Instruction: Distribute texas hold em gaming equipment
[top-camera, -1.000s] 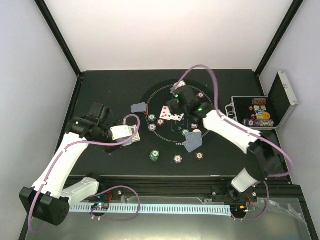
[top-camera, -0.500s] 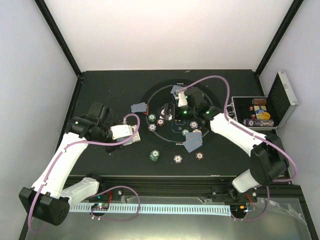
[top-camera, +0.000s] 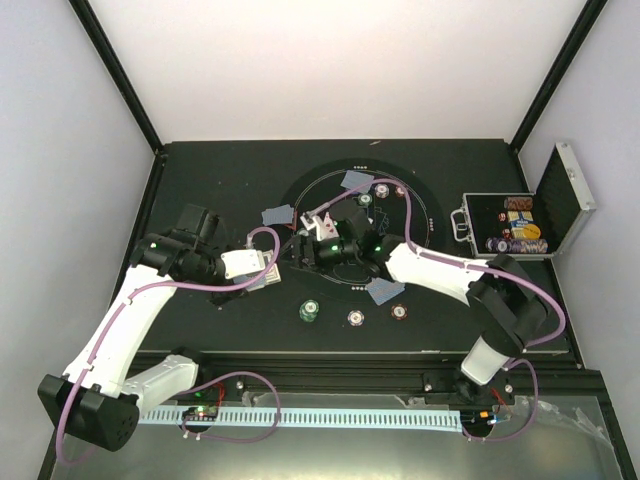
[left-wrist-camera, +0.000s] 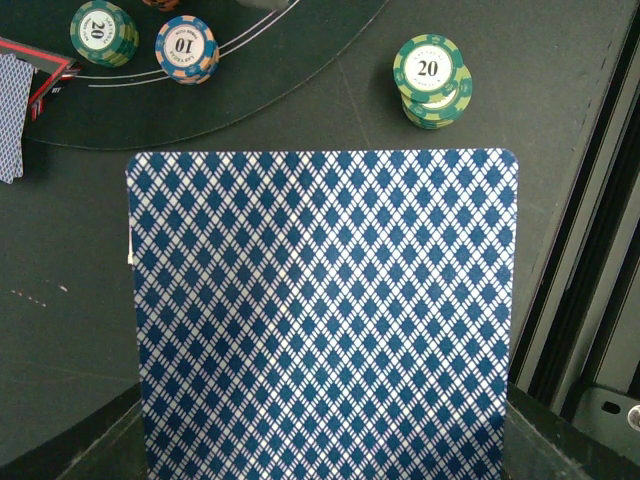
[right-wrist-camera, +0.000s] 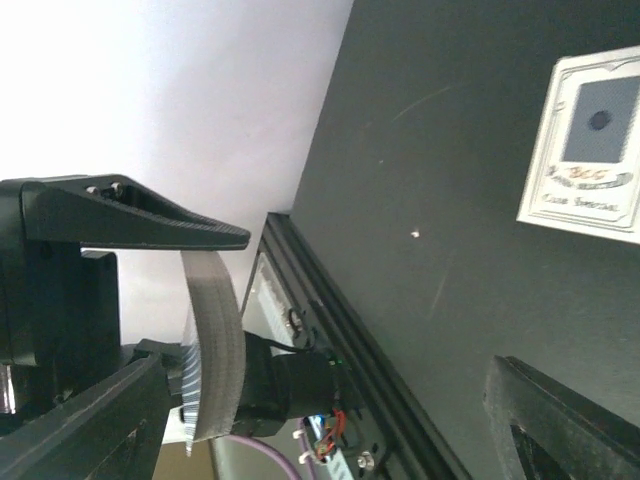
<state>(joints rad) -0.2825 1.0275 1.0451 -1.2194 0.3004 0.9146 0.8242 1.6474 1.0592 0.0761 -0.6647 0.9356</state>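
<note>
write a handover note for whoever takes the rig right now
Left end effector: shut on the deck, just left of the mat.
Right end effector: still open, closing to take one card, above the mat's left side.
Done: face-down cards at three spots around the mat, chips beside them.
Left: probably set down the next card, then deal more from the deck.

In the left wrist view, at one o'clock of the blue-backed card (left-wrist-camera: 320, 320), the green chip stack (left-wrist-camera: 430, 72) reads "20". At eleven o'clock, the orange-blue chip (left-wrist-camera: 186, 47) reads "10" and the green chip (left-wrist-camera: 100, 30) "20".
</note>
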